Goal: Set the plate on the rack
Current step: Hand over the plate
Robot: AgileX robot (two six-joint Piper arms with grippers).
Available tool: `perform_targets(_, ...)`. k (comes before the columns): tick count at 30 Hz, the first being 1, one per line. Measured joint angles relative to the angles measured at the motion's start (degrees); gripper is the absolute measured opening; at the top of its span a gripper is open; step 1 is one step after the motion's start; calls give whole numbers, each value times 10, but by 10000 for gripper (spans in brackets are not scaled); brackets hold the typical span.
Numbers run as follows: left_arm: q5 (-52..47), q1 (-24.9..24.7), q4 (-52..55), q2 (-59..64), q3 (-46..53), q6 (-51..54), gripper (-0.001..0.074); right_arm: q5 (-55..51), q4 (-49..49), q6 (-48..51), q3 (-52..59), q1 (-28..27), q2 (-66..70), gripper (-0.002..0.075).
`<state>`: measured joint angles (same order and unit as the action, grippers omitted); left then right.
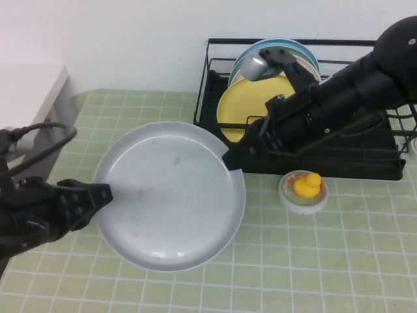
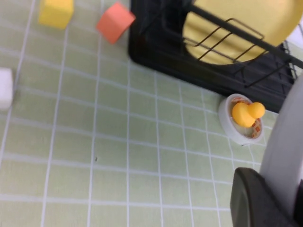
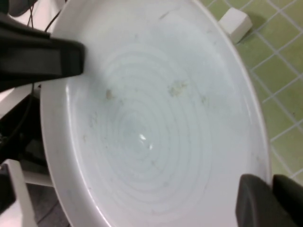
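Observation:
The large light grey plate is held between my two grippers over the green checked mat. My left gripper is shut on its left rim. My right gripper is shut on its far right rim, next to the black wire rack. In the right wrist view the plate fills the frame, with my right gripper pinching the rim and the left gripper opposite. In the left wrist view my left gripper clamps the plate's edge.
The rack holds a yellow plate, a blue one and a pale pink one. A yellow duck sits in a small dish before the rack. Orange, yellow and white blocks lie on the mat. A white box stands at far left.

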<state>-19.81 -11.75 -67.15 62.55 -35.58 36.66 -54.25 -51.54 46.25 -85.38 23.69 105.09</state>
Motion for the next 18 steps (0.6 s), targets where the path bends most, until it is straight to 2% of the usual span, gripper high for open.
perform_targets(9,-21,7,-172,3,1,255,29,6,-45,73,0,-11,-1,27)
perform_targets(15,-20,8,-215,3,1,300,108,4,-94,125,0,-13,-2,31)
perform_targets(18,-32,8,-225,3,1,321,95,3,-96,139,0,-15,-2,32)
